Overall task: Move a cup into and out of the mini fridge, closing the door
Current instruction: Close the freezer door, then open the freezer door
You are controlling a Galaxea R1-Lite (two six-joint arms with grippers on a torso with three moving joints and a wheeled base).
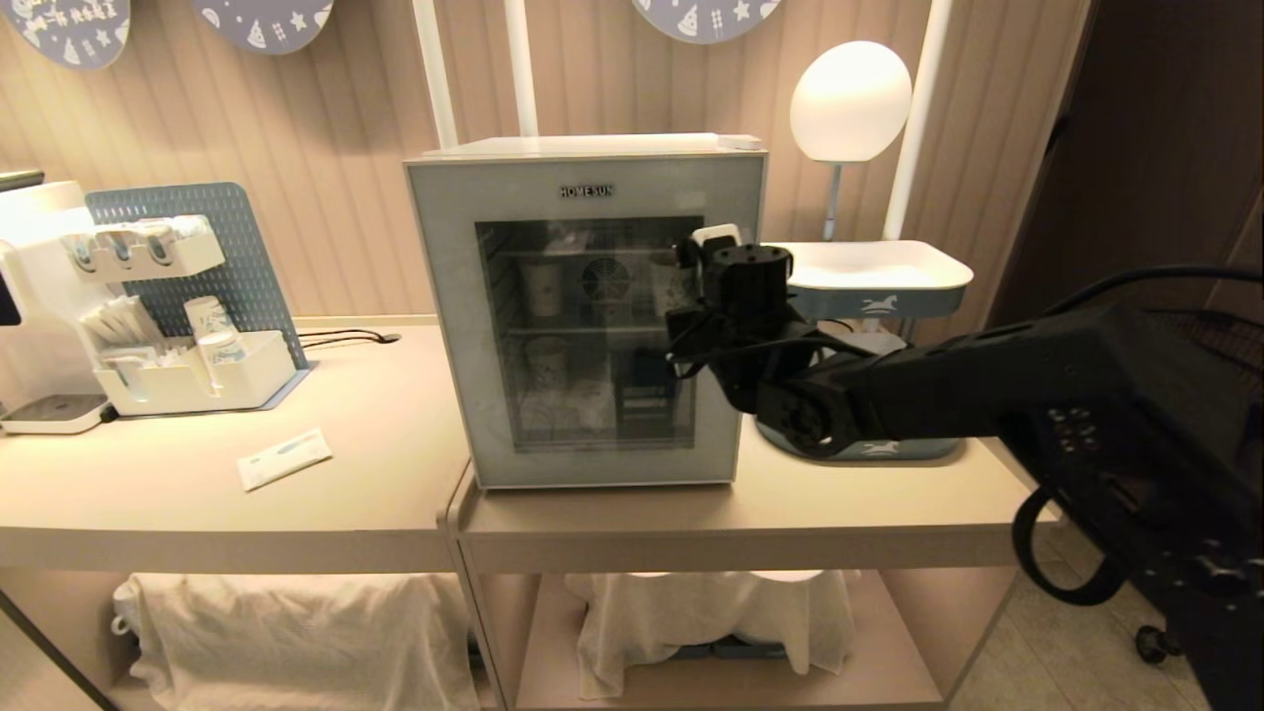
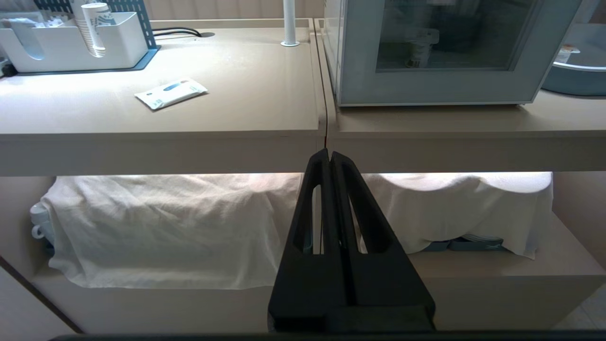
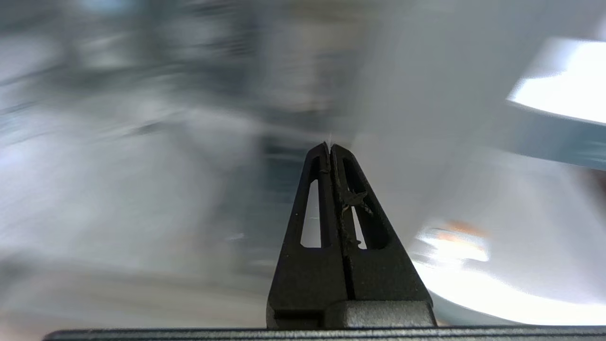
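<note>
Head view — right gripper (image 1: 681,341), pressed together, before the door (image 1: 585,321).

bench (image 1: 375,415): beige, carried everything
packet (image 1: 284,458): lay flat, left of centre
organiser (image 1: 197,380): white, held paper cups
lamp (image 1: 849,89): round globe, stood behind
cloths (image 1: 296,632): draped over lower shelf

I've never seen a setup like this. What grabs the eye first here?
Probably the white mini fridge at the middle of the counter, its glass door closed with cups showing on the wire shelves inside. Next, the black right arm reaching in from the right, its right gripper with fingers pressed together in front of the door's right edge.
</note>
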